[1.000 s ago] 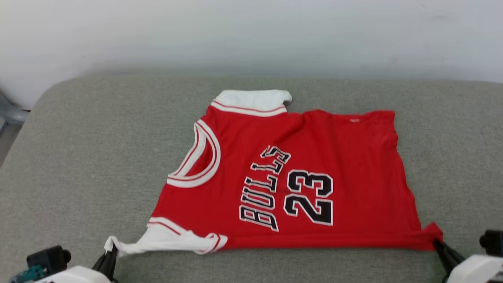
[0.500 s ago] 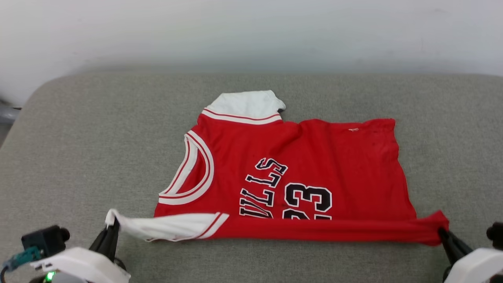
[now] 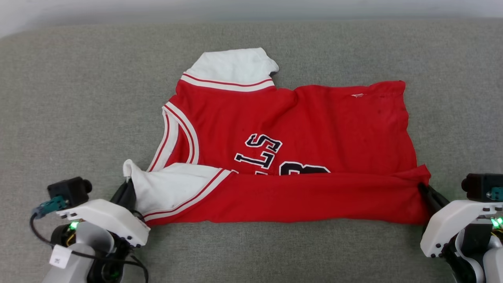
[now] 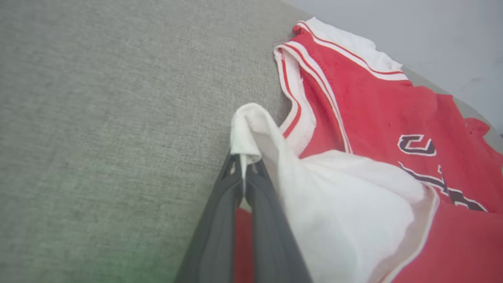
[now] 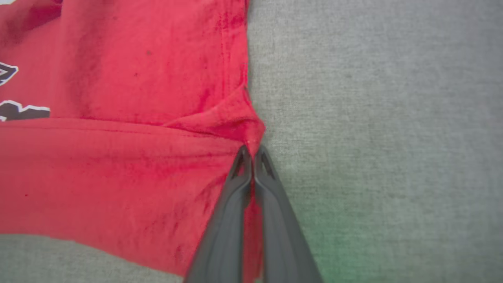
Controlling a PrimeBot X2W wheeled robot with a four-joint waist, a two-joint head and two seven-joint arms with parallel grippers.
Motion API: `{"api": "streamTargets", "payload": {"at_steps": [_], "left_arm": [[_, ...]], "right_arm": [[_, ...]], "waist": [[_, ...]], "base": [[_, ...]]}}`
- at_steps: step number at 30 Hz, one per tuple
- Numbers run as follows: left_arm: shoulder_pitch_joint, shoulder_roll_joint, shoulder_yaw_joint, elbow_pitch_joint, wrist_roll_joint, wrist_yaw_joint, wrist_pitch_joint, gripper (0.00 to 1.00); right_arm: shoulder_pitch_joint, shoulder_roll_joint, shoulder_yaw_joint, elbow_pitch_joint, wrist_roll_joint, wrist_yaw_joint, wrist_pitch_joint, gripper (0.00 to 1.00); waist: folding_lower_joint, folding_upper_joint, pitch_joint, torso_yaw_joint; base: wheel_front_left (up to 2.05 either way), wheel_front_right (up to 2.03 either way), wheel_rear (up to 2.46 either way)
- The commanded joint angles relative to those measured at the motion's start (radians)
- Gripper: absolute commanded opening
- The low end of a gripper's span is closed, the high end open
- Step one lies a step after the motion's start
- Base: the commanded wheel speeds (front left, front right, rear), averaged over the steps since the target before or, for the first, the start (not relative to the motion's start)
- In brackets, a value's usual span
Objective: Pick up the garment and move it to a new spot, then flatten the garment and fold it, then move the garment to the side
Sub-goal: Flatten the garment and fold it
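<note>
Head view shows the garment (image 3: 314,118), red, white-sleeved, folded over its lettering.

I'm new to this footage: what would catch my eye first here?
A red garment lies across the grey fabric surface, its near edge folded over the black lettering. The left end effector is shut on the white sleeve at lower left, and the right end effector is shut on the red hem corner at lower right.
</note>
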Motion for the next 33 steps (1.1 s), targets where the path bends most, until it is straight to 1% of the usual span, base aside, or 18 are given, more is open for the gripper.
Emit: {"api": "streamTargets", "payload": {"at_steps": [1,2,3,4,5,6,7,12,14,15,18,23,25,29,31,33], "left_arm": [[-0.022,-0.008,-0.011,0.029,-0.002,-0.017,0.008,0.00],[-0.030,-0.012,-0.019,0.049,-0.004,-0.028,0.013,0.00],[-0.040,-0.021,-0.021,0.069,-0.013,-0.037,0.017,0.13],[-0.048,-0.026,-0.028,0.087,-0.015,-0.045,0.025,0.47],[-0.056,-0.029,-0.033,0.106,-0.016,-0.052,0.028,0.96],[-0.064,-0.035,-0.034,0.117,-0.015,-0.060,0.018,1.00],[-0.069,-0.040,-0.034,0.132,-0.017,-0.066,0.013,1.00],[-0.089,-0.030,-0.025,0.174,-0.015,-0.078,-0.004,1.00],[-0.091,-0.017,-0.021,0.174,-0.011,-0.070,0.000,1.00],[-0.087,0.011,-0.020,0.150,-0.005,-0.055,0.025,1.00],[-0.072,0.054,-0.023,0.110,-0.012,-0.041,0.087,1.00],[-0.039,0.144,-0.040,-0.007,-0.063,-0.032,0.282,1.00],[-0.021,0.173,-0.035,-0.065,-0.098,-0.020,0.352,1.00],[0.015,0.222,-0.036,-0.156,-0.159,0.016,0.487,1.00],[0.030,0.237,-0.041,-0.184,-0.184,0.039,0.545,1.00],[0.041,0.247,-0.045,-0.200,-0.196,0.060,0.581,1.00]], "right_arm": [[-0.018,-0.008,0.006,0.027,0.008,-0.002,-0.017,0.00],[-0.025,-0.010,0.015,0.047,0.007,-0.002,-0.026,0.00],[-0.029,-0.012,0.025,0.068,0.010,-0.002,-0.032,0.00],[-0.029,-0.012,0.031,0.083,0.011,-0.002,-0.046,0.22],[-0.032,-0.013,0.036,0.094,0.012,-0.002,-0.065,0.44],[-0.032,-0.013,0.042,0.102,0.015,-0.002,-0.083,0.79],[-0.034,-0.010,0.047,0.104,0.021,-0.002,-0.111,1.00],[-0.017,0.001,0.033,0.086,0.008,-0.001,-0.261,1.00],[-0.001,0.007,0.027,0.066,0.000,-0.001,-0.307,1.00],[0.027,0.019,0.011,0.018,-0.015,-0.001,-0.342,1.00],[0.059,0.032,-0.004,-0.038,-0.028,-0.001,-0.339,1.00],[0.101,0.055,-0.010,-0.121,-0.051,-0.001,-0.300,1.00],[0.110,0.064,-0.007,-0.153,-0.052,-0.001,-0.288,1.00],[0.121,0.080,-0.001,-0.198,-0.053,-0.001,-0.273,1.00],[0.119,0.086,0.001,-0.211,-0.051,-0.001,-0.273,1.00],[0.113,0.092,0.006,-0.217,-0.048,-0.001,-0.271,1.00]], "waist": [[-0.0003,0.0000,0.017,-0.004],[-0.0003,0.0000,0.019,-0.004],[-0.0003,0.0000,0.021,-0.003],[-0.0003,0.0000,0.022,-0.002],[-0.0003,0.0000,0.021,0.000],[-0.0003,0.0000,0.018,0.002],[-0.0003,0.0000,0.013,0.004],[-0.0003,0.0000,-0.027,0.008],[-0.0003,0.0000,-0.049,0.008],[-0.0003,0.0000,-0.077,0.008],[-0.0003,0.0000,-0.097,0.002],[-0.0003,0.0000,-0.107,-0.017],[-0.0003,0.0000,-0.103,-0.026],[-0.0003,0.0000,-0.081,-0.046],[-0.0003,0.0000,-0.065,-0.056],[-0.0003,0.0000,-0.048,-0.068]], "base": [[0.00,0.00,0.00],[0.00,0.00,0.00],[0.00,0.00,0.00],[0.00,0.00,0.00],[0.00,0.00,0.00],[0.00,0.00,0.00],[0.00,0.00,0.00],[0.00,0.00,0.00],[0.00,0.00,0.00],[0.00,0.00,0.00],[0.00,0.00,0.00],[0.00,0.00,0.00],[0.00,0.00,0.00],[0.00,0.00,0.00],[0.00,0.00,0.00],[0.00,0.00,0.00]]}}
